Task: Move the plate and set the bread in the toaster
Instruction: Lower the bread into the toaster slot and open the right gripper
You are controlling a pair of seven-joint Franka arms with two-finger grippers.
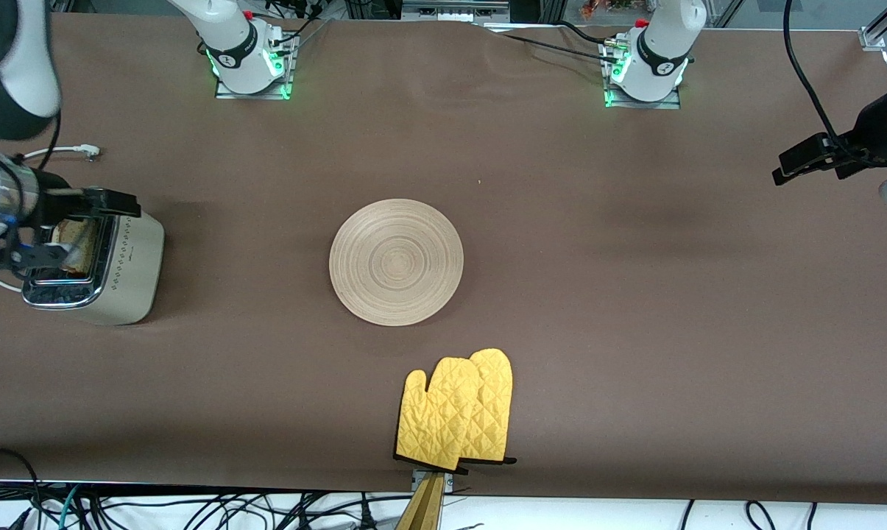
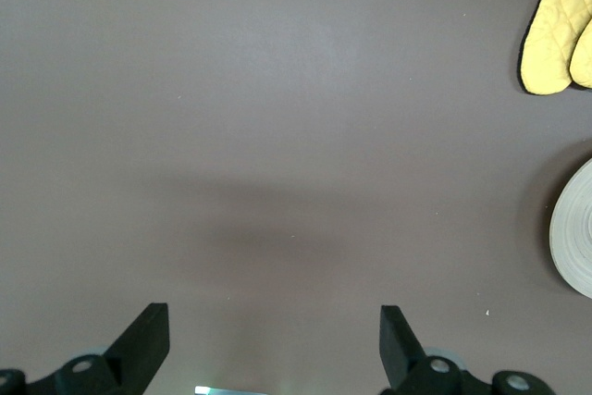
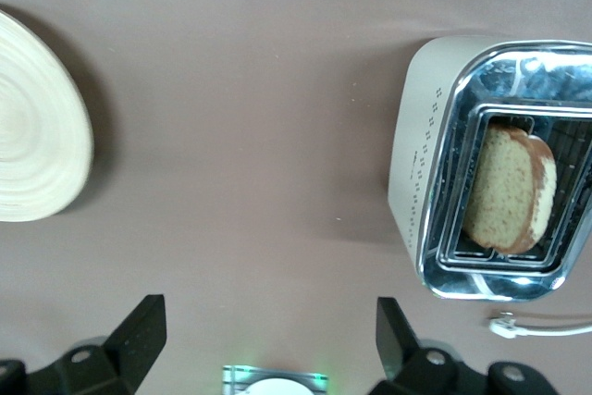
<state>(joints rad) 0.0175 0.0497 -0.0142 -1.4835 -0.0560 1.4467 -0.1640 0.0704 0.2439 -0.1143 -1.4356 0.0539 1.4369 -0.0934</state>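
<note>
While the speckled brown bread slice (image 3: 510, 190) sits in a slot of the cream, chrome-topped toaster (image 1: 123, 274) at mid-left of the front view, the right gripper (image 3: 264, 339) hangs above, fingers wide. The round pale wooden plate (image 1: 397, 261) lies centre-frame. At the right edge, the left gripper (image 2: 275, 344) waits over bare table, fingers spread.

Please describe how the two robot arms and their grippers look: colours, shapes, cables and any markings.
Both arms are white with black joint bands, on metal base plates glowing green. The right arm and the left arm each carry a small red part and black cables near the base. The left gripper and the right gripper have black, wedge-shaped fingers.
</note>
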